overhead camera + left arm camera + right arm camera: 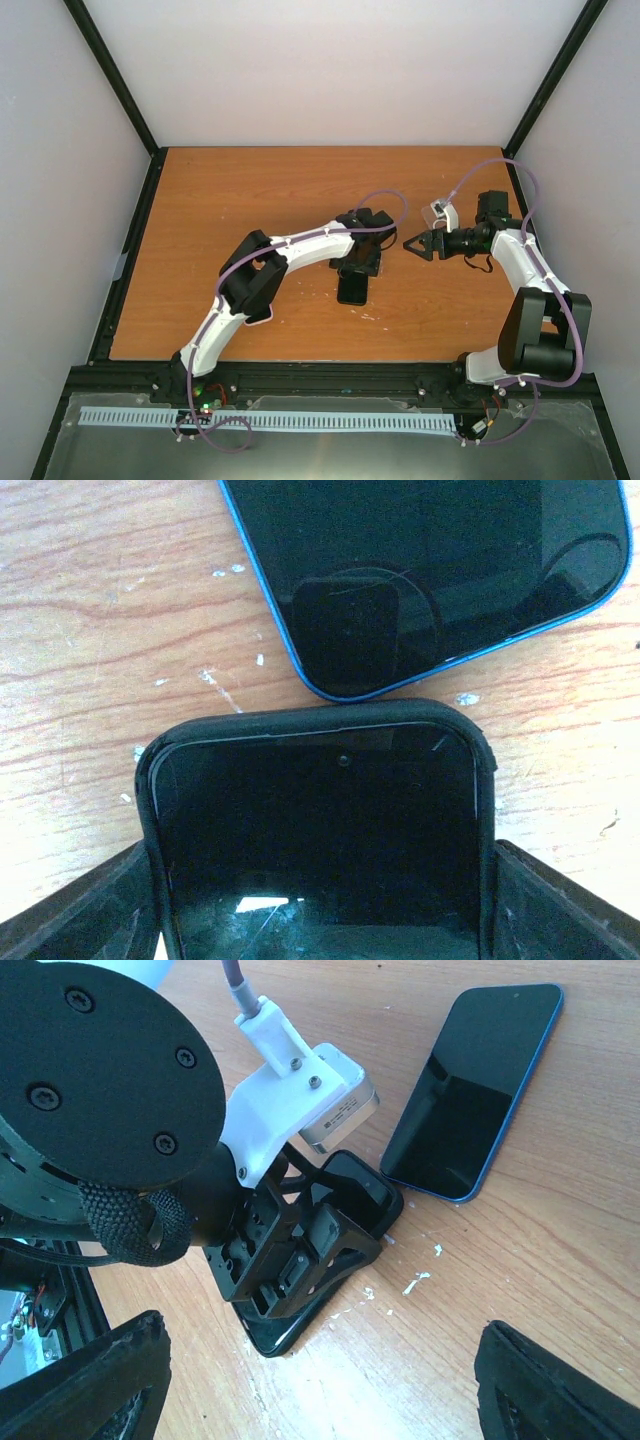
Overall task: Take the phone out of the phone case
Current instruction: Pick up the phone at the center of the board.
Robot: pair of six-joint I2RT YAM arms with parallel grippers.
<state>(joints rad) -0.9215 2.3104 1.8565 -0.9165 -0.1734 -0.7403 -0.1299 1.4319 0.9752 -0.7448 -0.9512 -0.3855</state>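
One phone (440, 570), dark-screened with a blue edge, lies flat on the wooden table, without a case; it also shows in the right wrist view (475, 1090) and the top view (352, 290). Another phone, in its black case (320, 780), lies screen up just short of it, its end almost touching the first phone. My left gripper (320, 858) is shut on the case, a finger against each long side; in the right wrist view the left gripper (300, 1250) covers most of the case (372, 1188). My right gripper (415, 245) is open and empty, to the right of both.
Small white flecks (415, 1282) lie on the wood beside the case. Black frame posts (120, 90) and white walls enclose the table. The table's near edge (300, 358) lies in front of the arm bases.
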